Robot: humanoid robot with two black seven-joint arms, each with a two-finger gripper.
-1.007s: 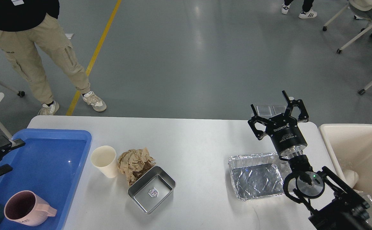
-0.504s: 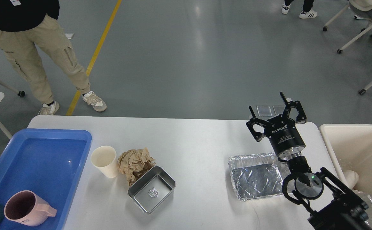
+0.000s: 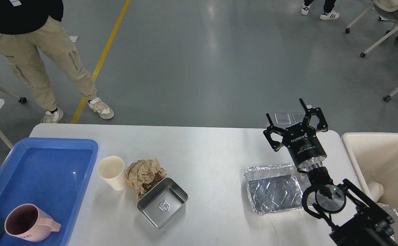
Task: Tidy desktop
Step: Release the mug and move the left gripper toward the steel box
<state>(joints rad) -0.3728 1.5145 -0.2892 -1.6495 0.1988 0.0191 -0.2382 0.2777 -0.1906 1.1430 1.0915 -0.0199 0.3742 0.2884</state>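
Observation:
The white desktop (image 3: 212,147) spans the view. On it stand a cream paper cup (image 3: 112,172), a crumpled brown paper ball (image 3: 145,175) and a small steel tray (image 3: 162,207), close together left of centre. A foil tray (image 3: 274,192) lies at the right. My right gripper (image 3: 294,116) is raised over the desktop's far right, above and behind the foil tray, open with nothing between its fingers. My left gripper is out of view.
A blue plastic tray (image 3: 48,171) at the left edge holds a pink mug (image 3: 28,222). A beige bin (image 3: 387,164) stands at the right of the desktop. A person (image 3: 38,51) stands beyond the far left corner. Chairs are at the far right.
My left gripper, seen at the left edge a second ago, has withdrawn out of view. My right gripper shifted slightly and has since held still.

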